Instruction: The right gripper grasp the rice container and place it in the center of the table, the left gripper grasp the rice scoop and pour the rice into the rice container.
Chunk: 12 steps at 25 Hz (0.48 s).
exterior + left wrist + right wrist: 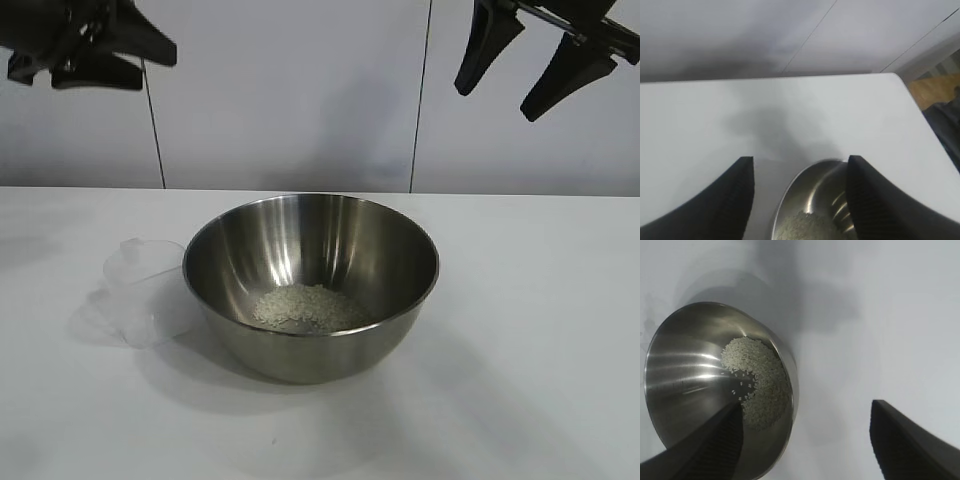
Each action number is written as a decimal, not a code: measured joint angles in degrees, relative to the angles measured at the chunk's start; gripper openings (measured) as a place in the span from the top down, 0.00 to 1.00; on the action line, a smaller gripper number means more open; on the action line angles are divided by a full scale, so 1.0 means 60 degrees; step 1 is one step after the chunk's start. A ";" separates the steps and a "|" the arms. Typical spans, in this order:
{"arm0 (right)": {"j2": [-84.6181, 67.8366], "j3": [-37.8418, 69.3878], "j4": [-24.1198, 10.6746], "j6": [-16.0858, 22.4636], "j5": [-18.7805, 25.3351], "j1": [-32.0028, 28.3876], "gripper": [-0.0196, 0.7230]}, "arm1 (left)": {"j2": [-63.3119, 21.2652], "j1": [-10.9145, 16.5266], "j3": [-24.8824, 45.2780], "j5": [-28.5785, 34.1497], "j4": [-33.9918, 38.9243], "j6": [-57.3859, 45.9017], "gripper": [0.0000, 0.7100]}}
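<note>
We see the table [540,330], a plain white top meeting a pale panelled wall. On it stands the rice container [311,285], upright near the middle. Against its outer wall, on the side nearer the left arm, the rice scoop [143,292] lies tipped on its side, clear and empty. Both cast soft shadows on the white surface

Bare lab test bench: white table [560,330], panelled white wall [290,90] (no furnishings)
</note>
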 joint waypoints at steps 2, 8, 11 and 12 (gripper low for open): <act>0.0000 0.0000 0.0000 0.0000 -0.0020 0.0000 0.31 | -0.0028 0.0009 -0.0450 -0.0387 0.0000 -0.0314 0.43; 0.0000 0.0000 0.0040 -0.0007 -0.0031 0.0000 0.31 | -0.0028 0.0009 -0.0933 -0.1849 0.0000 -0.0699 0.45; 0.0000 0.0000 0.0086 -0.0011 -0.0031 0.0000 0.31 | -0.0018 0.0009 -0.0933 -0.1886 0.0000 -0.0866 0.45; 0.0000 0.0000 0.0096 -0.0011 -0.0031 0.0000 0.31 | -0.0018 0.0009 -0.0933 -0.1669 0.0000 -0.1171 0.46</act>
